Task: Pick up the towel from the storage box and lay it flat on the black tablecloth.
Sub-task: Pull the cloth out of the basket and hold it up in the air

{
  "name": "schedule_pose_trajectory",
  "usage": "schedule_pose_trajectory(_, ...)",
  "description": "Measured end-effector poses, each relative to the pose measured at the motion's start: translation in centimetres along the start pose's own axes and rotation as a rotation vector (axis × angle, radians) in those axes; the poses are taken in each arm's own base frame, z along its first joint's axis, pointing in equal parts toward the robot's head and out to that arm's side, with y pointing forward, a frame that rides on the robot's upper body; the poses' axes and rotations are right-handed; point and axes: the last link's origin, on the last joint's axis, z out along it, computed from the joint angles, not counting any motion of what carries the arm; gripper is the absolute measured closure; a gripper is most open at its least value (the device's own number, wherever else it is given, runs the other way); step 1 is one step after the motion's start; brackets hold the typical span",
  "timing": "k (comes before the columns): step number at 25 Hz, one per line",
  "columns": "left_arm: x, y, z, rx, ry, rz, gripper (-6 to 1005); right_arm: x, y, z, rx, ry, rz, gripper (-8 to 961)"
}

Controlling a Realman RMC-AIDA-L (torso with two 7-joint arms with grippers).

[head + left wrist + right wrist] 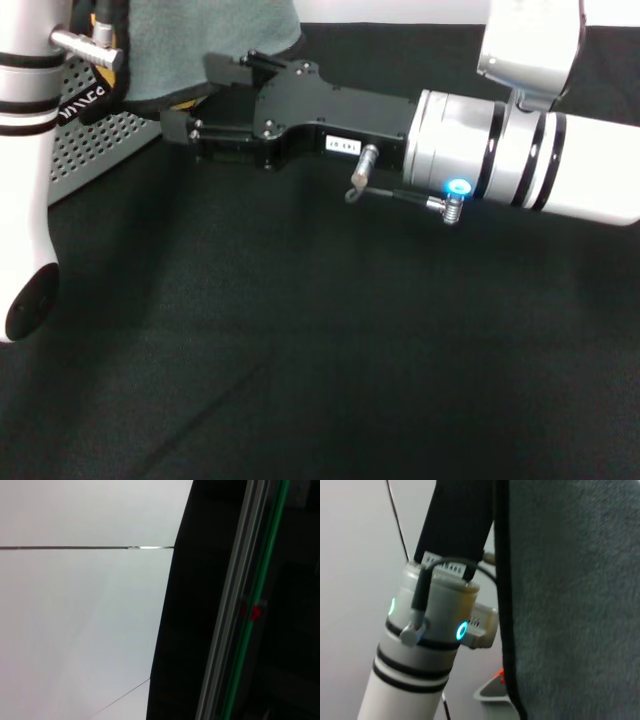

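Both right gripper [190,128] jaws parted, seemingly touching towel [205,45].

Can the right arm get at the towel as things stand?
Probably yes. The right gripper reaches across the black tablecloth to the hanging towel beside the storage box, nothing between them; it does not grip yet.

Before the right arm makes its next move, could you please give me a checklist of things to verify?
1. Towel raised from the storage box: ok, it hangs, grey side showing.
2. Right gripper at the towel's lower edge: ok.
3. Right gripper closed on the towel: not ok, jaws open.
4. Left gripper holding the towel's top: cannot tell, contact hidden.
5. Black tablecloth bare in front for laying: ok.
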Motion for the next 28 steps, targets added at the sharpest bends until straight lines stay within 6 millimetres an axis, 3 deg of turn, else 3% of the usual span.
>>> schedule_pose_trajectory(12,0.6,0.0,-0.3,0.006,0.026,0.008,984,1.8,1.8,-0.8,-0.072,0.024,0.026,87)
schedule_pose_trajectory(28,0.2,0.2,0.2,-0.009,0.024,-0.010,984,2.4,1.9,-0.3,-0.077,0.064,-0.004,94)
